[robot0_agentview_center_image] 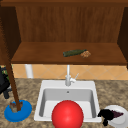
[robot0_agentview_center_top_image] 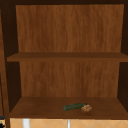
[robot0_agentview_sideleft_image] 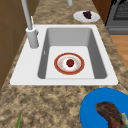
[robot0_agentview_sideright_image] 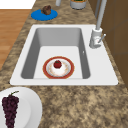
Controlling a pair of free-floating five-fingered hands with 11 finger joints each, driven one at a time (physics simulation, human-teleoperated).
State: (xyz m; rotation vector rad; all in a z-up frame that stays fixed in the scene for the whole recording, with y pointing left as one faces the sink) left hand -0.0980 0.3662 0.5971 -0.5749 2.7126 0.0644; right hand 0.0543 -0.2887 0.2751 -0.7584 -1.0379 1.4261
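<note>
My right hand (robot0_agentview_center_image: 107,115) hangs in front of a white plate (robot0_agentview_center_image: 120,120) on the counter right of the sink, fingers loose and holding nothing. On that plate lies a dark bunch of grapes (robot0_agentview_sideright_image: 10,110) (robot0_agentview_sideleft_image: 87,14). My left hand (robot0_agentview_center_image: 3,83) shows as a dark shape at the picture's left edge, partly cut off. A red-rimmed plate (robot0_agentview_sideleft_image: 60,68) (robot0_agentview_sideright_image: 47,72) sits in the sink basin (robot0_agentview_center_image: 45,100) with a small red fruit (robot0_agentview_sideleft_image: 70,62) (robot0_agentview_sideright_image: 57,64) on it. From the front the fruit is hidden behind a large red ball (robot0_agentview_center_image: 67,114).
A blue plate (robot0_agentview_center_image: 23,113) (robot0_agentview_sideright_image: 37,15) left of the sink carries a brown piece of meat (robot0_agentview_sideleft_image: 108,113). The faucet (robot0_agentview_center_image: 68,77) stands behind the basin. A cucumber (robot0_agentview_center_image: 73,52) (robot0_agentview_center_top_image: 73,106) and a brown lump (robot0_agentview_center_top_image: 86,108) lie on the lower cabinet shelf. An open door edge (robot0_agentview_center_image: 10,72) crosses the left.
</note>
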